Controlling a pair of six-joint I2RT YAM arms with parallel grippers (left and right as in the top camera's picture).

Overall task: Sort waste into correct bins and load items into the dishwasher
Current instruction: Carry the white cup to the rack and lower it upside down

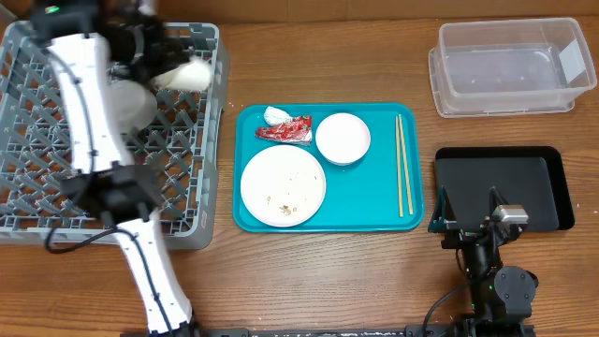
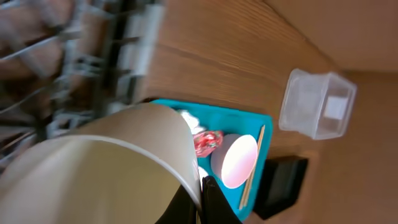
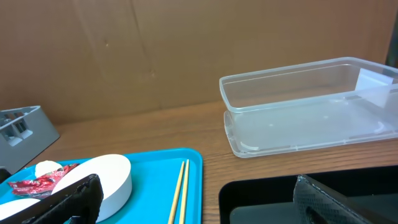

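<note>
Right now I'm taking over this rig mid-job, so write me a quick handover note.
Left pincer: shut on the rim of a pale dish (bowl or cup, unclear), over the dish rack.
Right pincer: open, above the black tray.
Done: one white dish sits in the rack.
Left: plate with scraps, bowl, chopsticks, red wrapper, tissue, all on the teal tray. Clear tub looks empty.

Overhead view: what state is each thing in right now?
left gripper: jaws shut on held bowl's rim
held bowl: held above the dish rack
right gripper: jaws open, empty
plate: on teal tray, food scraps on it
second bowl: on teal tray, upright
red wrapper: crumpled, on teal tray
chopsticks: side by side on teal tray
clear tub: empty
black tray: empty
</note>
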